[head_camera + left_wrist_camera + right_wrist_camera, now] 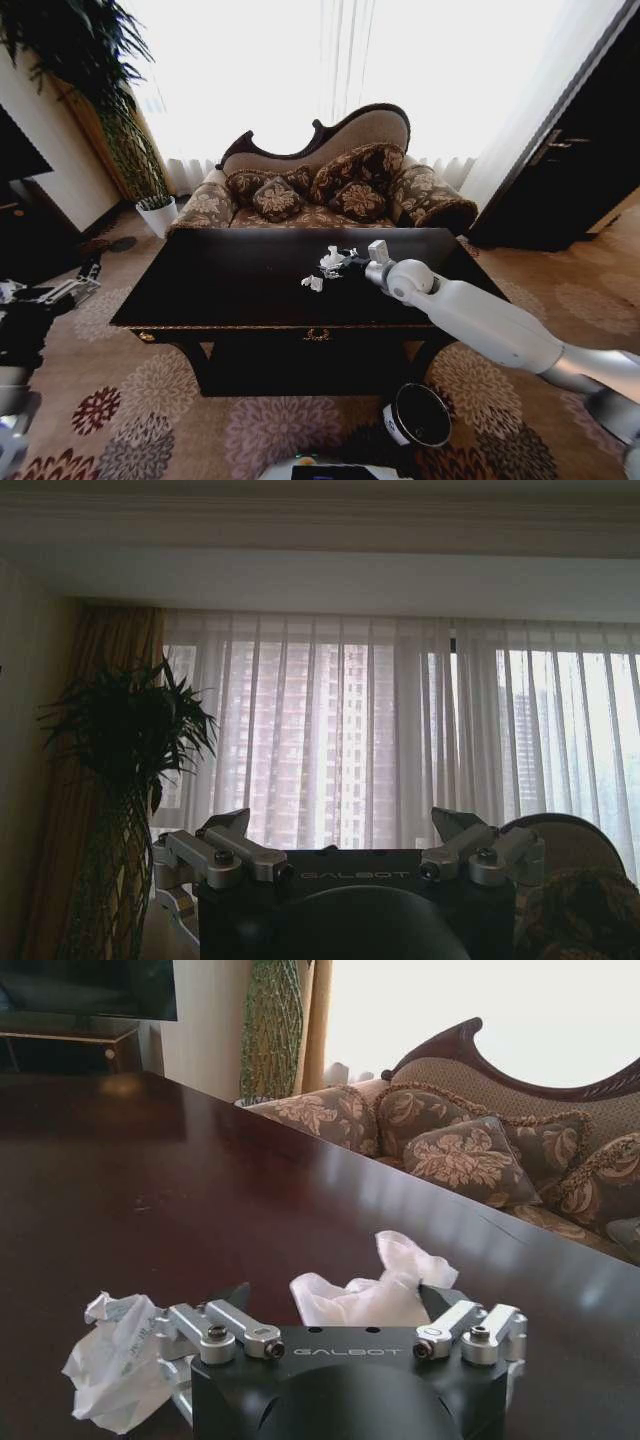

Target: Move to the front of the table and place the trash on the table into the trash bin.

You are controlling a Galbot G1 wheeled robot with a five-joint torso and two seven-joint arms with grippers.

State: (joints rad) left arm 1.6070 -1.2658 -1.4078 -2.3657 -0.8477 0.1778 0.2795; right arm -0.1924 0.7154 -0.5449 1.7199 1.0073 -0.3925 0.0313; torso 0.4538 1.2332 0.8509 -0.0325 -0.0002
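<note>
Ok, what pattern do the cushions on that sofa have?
Brown and cream floral on the square sofa cushions, clearest in the right wrist view.

White crumpled trash (331, 262) lies on the glossy black-brown table (230, 290); the sofa (330, 190) is brown floral.

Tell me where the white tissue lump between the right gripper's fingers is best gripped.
Grip the tissue lump across its bulky lower middle, coming low along the table as the open right gripper already sits; the raised upper flap looks thin and would likely tear.
</note>
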